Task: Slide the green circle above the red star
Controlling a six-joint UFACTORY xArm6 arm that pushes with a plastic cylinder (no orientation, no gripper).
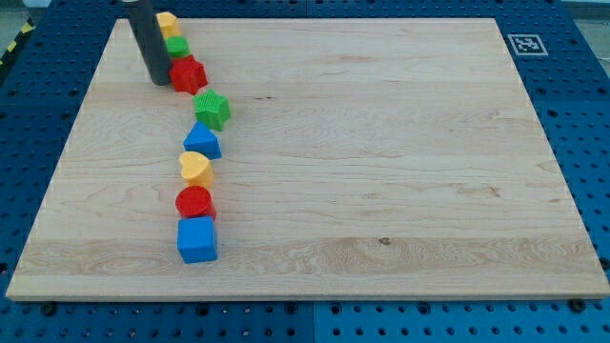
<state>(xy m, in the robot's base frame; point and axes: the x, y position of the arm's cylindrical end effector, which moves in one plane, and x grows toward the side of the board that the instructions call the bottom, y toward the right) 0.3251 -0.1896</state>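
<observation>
The green circle (pixel 177 46) sits near the view's top left, just above the red star (pixel 188 73) and touching it. A yellow block (pixel 167 21) sits right above the green circle. My tip (pixel 159 81) rests on the board just left of the red star, close to it; the dark rod rises from there and hides part of the green circle's left side.
Below the red star a line of blocks runs down the board: a green star (pixel 213 110), a blue triangle (pixel 202 141), a yellow heart (pixel 195 169), a red circle (pixel 194 202) and a blue cube (pixel 197 239). The wooden board (pixel 381 152) has a marker tag (pixel 524 44) beyond its top right corner.
</observation>
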